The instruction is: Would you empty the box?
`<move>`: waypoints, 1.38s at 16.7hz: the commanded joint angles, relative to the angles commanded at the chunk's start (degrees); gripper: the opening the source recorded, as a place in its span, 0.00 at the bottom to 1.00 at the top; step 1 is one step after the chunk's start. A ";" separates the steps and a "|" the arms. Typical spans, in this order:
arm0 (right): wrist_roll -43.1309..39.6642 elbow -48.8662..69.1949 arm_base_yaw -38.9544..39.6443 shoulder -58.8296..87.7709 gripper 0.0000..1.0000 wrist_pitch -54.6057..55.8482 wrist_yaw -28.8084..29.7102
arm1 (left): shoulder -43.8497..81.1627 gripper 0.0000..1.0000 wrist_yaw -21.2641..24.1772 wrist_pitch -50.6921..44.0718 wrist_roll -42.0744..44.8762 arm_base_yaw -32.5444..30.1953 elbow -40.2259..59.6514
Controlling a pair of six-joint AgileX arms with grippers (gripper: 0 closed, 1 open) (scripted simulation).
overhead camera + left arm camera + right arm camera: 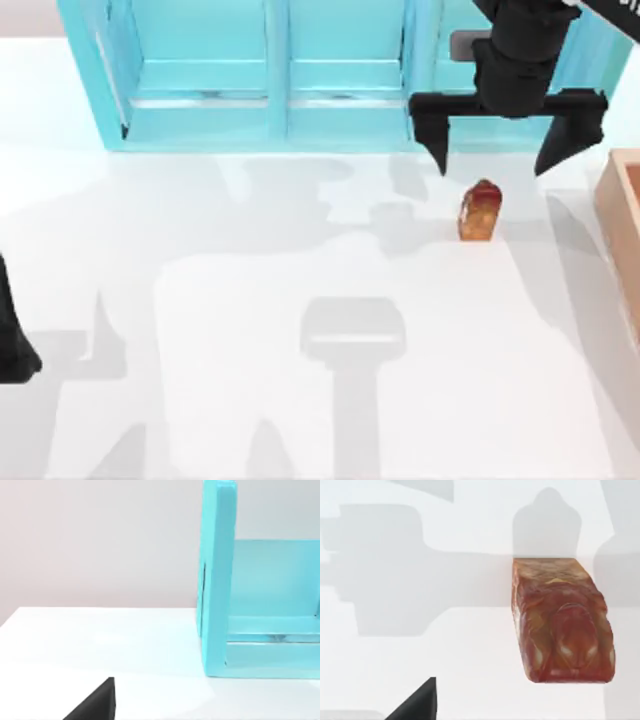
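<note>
- The right gripper (495, 150) is hanging highest over the table, closest to the overhead camera, with its two fingers spread wide apart and gripping nothing.
- Just below it, a small reddish-brown block (479, 211) is lying on the white table (250, 330), apart from both fingertips; in the right wrist view the block (561, 621) is sitting free on the bare surface.
- The box (622, 215) is showing at the table's right edge as a tan wall with a darker inside; whether anything is lying in it, I cannot tell.
- The left arm (12, 335) is sitting parked at the left edge; a dark finger tip (97, 702) is peeking into its wrist view, and I cannot tell whether the fingers are apart or together.
- The turquoise shelf (270, 75) is standing along the far side, right behind the right gripper.
- Risk, as I judge it: swinging toward the box, the spread fingers could be clipping the block or the box wall, or brushing the shelf front if rising backward.
- Open room is lying across the middle and near side of the table; the tight spots are between shelf and box.
</note>
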 joint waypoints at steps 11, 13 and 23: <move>-26.69 -21.11 -27.40 -18.20 1.00 2.42 -0.31 | 0.00 1.00 0.00 0.00 0.00 0.00 0.00; -32.48 -26.02 -33.25 -22.56 1.00 2.95 -0.41 | 0.00 1.00 0.00 0.00 0.00 0.00 0.00; -36.67 -32.24 -37.45 -26.29 1.00 5.77 -0.57 | 0.00 1.00 0.00 0.00 0.00 0.00 0.00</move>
